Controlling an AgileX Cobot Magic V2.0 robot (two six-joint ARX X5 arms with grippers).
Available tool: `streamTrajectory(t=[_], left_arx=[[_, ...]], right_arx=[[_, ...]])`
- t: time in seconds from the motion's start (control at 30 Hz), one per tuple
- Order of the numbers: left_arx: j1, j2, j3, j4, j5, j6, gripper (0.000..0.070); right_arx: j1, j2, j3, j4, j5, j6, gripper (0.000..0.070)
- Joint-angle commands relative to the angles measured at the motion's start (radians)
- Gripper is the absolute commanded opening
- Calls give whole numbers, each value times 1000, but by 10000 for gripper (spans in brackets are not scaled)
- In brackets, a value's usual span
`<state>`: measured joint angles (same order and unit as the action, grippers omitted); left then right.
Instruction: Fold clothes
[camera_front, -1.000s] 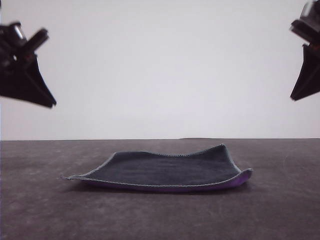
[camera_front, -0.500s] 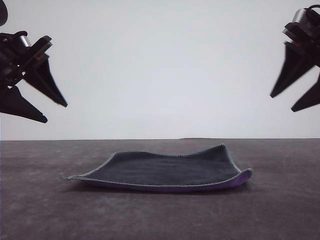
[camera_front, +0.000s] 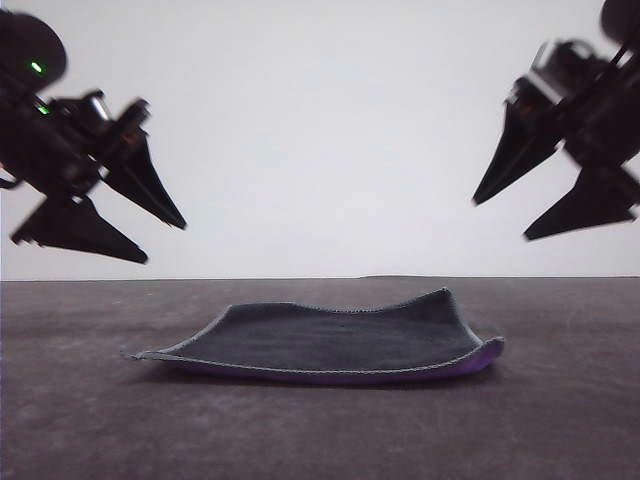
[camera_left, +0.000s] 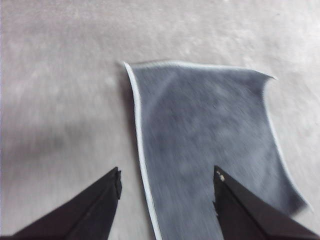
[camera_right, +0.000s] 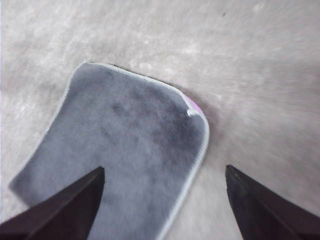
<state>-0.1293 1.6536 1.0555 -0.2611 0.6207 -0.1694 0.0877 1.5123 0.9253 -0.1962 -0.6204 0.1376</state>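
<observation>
Cloth (camera_front: 330, 342) lies flat near the middle of the grey table (camera_front: 90, 420), dark charcoal face up, with a sliver of purple showing under its near edge and at the corner toward four o'clock. That corner curls up slightly off the surface, and the far edge rises in a soft ripple. Light grey stitching runs along the border.

Both arms hang in the air above the table, touching nothing. Left gripper (camera_front: 165, 240) sits at about ten o'clock from the cloth, its two black fingers spread wide and angled down toward the fabric. Right gripper (camera_front: 498, 220) sits at about two o'clock, likewise with its fingers parted and tilted down and inward. Neither one holds anything.

From the left wrist camera, the cloth (camera_left: 210, 145) spreads beyond the parted fingers, one stitched edge running between the two tips of the left gripper (camera_left: 167, 177). From the right wrist camera, the cloth (camera_right: 125, 150) lies beyond the right gripper (camera_right: 164, 172), a rounded corner with a fleck of purple between the splayed tips. Both wrist pictures are somewhat blurred.
</observation>
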Motion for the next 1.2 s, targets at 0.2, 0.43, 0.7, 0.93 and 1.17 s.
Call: streamTrajectory(t=[0.2, 0.43, 0.7, 0.93, 1.17], left_arx=[[-24, 238, 235, -37, 13, 0, 349], [-42, 368, 359, -59, 23, 1, 349], [-69, 423, 375, -56, 27, 1, 349], [-97, 426, 375, -49, 27, 4, 348], [-107, 427, 375, -12, 26, 1, 298]], right_arx=[[21, 219, 68, 145, -12, 72, 485], [36, 350, 137, 174, -13, 64, 485], [70, 391, 143, 217, -15, 64, 484], [93, 392, 143, 256, -12, 80, 465], [90, 392, 143, 255, 24, 79, 325]])
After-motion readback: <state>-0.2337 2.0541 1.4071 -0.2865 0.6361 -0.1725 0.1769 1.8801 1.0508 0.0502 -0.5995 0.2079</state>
